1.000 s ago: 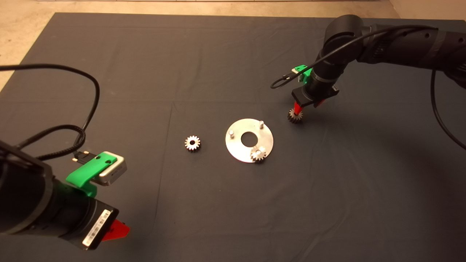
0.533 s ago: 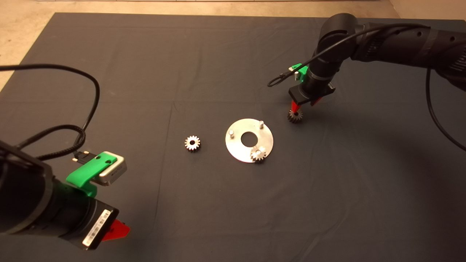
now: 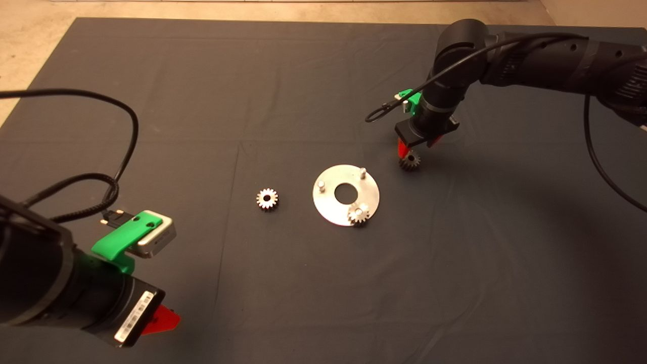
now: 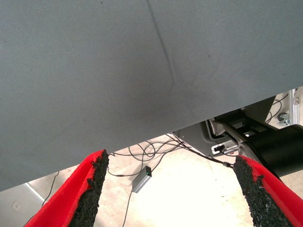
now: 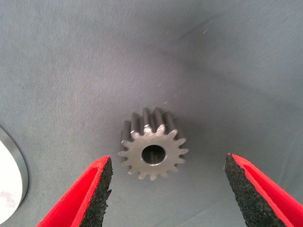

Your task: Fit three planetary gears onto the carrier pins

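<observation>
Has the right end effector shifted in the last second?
Yes. The right end effector has moved slightly toward the left in the head view, still over the gear lying beside the disc.

A dark mat [image 3: 202,101] covers the table. Beige floor [image 3: 30,30] shows beyond its far edge. Cables [image 4: 151,153] lie on the floor.

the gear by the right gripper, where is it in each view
Head view: the gear lies on the mat just right of the disc, under the right gripper.
Right wrist view: the gear sits between the open fingers.
Left wrist view: not in it.
Shared landmark: the disc's rim.
</observation>
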